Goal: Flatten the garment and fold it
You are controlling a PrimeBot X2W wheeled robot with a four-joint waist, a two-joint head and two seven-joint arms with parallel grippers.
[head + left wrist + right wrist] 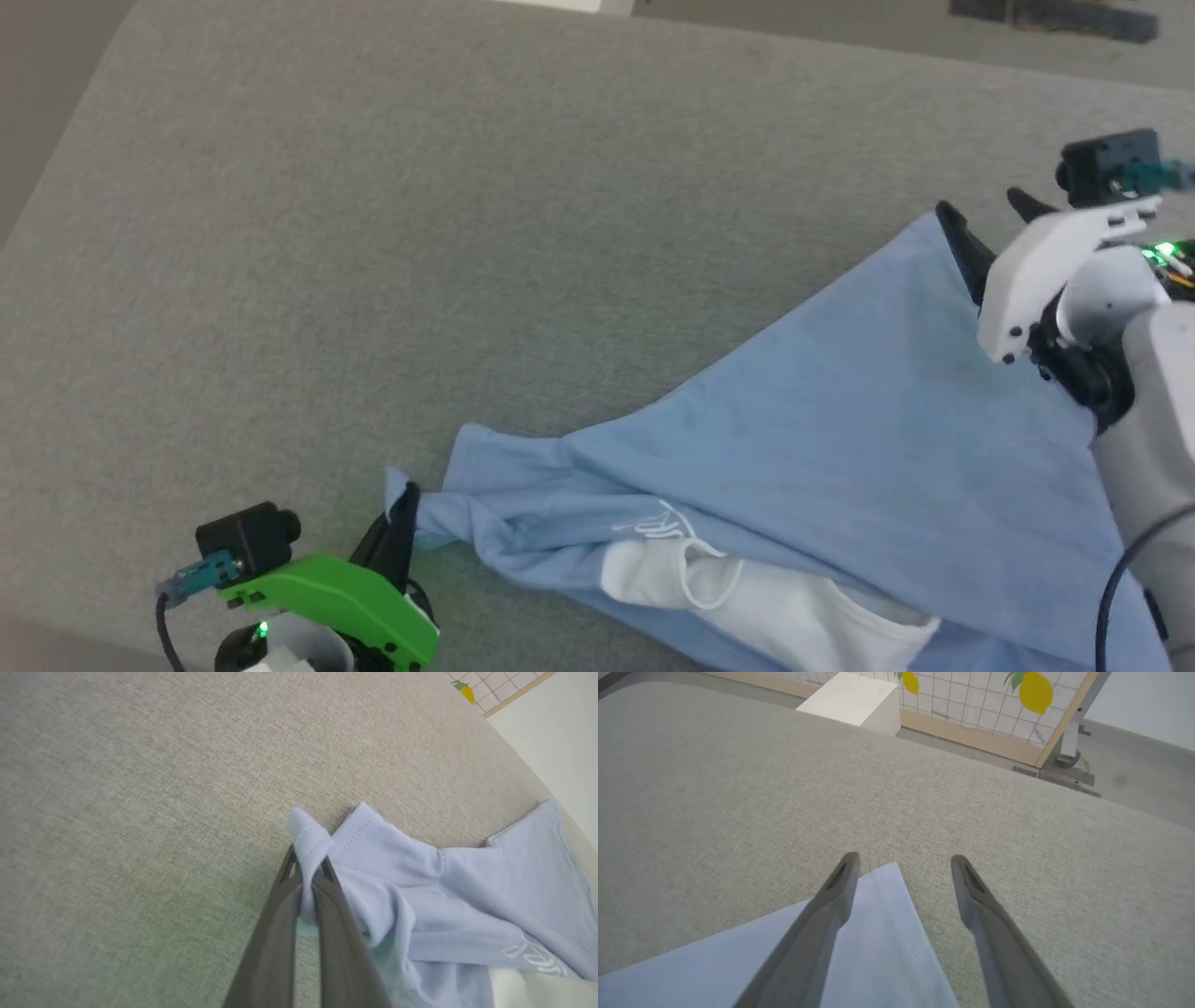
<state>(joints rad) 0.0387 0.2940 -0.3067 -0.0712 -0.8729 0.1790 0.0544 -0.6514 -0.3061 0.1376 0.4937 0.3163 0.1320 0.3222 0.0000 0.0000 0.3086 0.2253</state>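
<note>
**Item 1: left gripper** (408,504). Head view, 7 o'clock. The jaws are closed on a bunched fold of the garment (840,420). In the left wrist view a stitched edge pokes out past the tips. The hold is on a rolled wad, not a flat edge.

**Item 2: right gripper** (980,207). Head view, 2 o'clock. The jaws are wide apart and nothing is held. In its wrist view the garment's pointed corner (885,877) lies between the jaws. One finger (824,914) is over the cloth and the other is over bare surface (373,233).

**Item 3: garment.** Light blue, it runs from 7 o'clock to 2 o'clock across the grey surface. It lies smooth toward the right gripper and twisted and creased toward the left.
- White collar part (775,607) at 5 o'clock.
- White mark (653,527) just at its 11 o'clock.

**Hazards (judged):**
- If the left gripper pulls while the far corner is unpinned, the whole garment would likely drag instead of stretching flat.
- Tension on the wad could tighten the twist, or let the soft knit slide out of the tips.
- The right gripper might close on only the corner's very tip and lose it, or nip the surface's cover along with it.
</note>
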